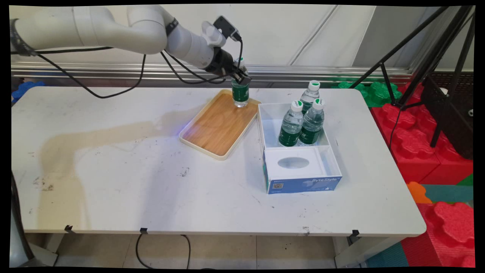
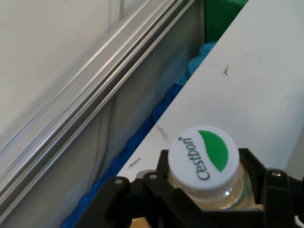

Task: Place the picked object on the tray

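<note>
Bamboo tray (image 1: 219,125): Cestbon water bottle (image 1: 240,93) is stood upright at its 1 o'clock corner, clamped by gripper (image 1: 241,77). Three more bottles (image 1: 302,120) are seen in white box (image 1: 303,174) at tray's 3 o'clock.

I see my gripper (image 1: 241,77) clamped around the upper part of a green-labelled water bottle (image 1: 240,93), which stands upright at the far corner of the wooden tray (image 1: 218,127). Just right of the tray sits an open white and blue box (image 1: 299,172); three more capped bottles (image 1: 303,121) stand upright in its far compartment. Tray and box rest on the white table (image 1: 113,170).
</note>
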`<state>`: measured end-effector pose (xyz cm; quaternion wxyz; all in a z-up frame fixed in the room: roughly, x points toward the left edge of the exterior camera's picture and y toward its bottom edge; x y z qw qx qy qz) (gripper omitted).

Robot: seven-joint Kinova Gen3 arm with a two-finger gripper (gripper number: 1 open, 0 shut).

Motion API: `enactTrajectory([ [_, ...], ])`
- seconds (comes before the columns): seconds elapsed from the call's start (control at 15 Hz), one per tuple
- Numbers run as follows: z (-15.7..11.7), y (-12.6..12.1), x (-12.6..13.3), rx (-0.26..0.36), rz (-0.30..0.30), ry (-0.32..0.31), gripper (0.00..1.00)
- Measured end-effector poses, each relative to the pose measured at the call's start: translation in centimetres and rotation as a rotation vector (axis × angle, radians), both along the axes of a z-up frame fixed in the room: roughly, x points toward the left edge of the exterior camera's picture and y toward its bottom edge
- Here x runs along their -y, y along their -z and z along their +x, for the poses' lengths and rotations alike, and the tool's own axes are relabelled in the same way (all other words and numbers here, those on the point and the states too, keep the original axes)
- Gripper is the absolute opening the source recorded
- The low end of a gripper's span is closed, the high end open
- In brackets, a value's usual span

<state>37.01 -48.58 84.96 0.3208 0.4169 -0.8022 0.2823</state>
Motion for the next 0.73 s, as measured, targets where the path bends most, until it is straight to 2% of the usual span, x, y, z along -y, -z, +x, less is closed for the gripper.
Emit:
enactTrajectory([
  [0.47, -0.6, 2.2, 1.3, 0.010, 0.028, 0.003, 0.00],
  [0.53, -0.8, 2.4, 1.4, 0.012, 0.032, 0.002, 1.00],
  [0.73, -0.9, 2.5, 1.5, 0.018, 0.037, -0.001, 1.00],
])
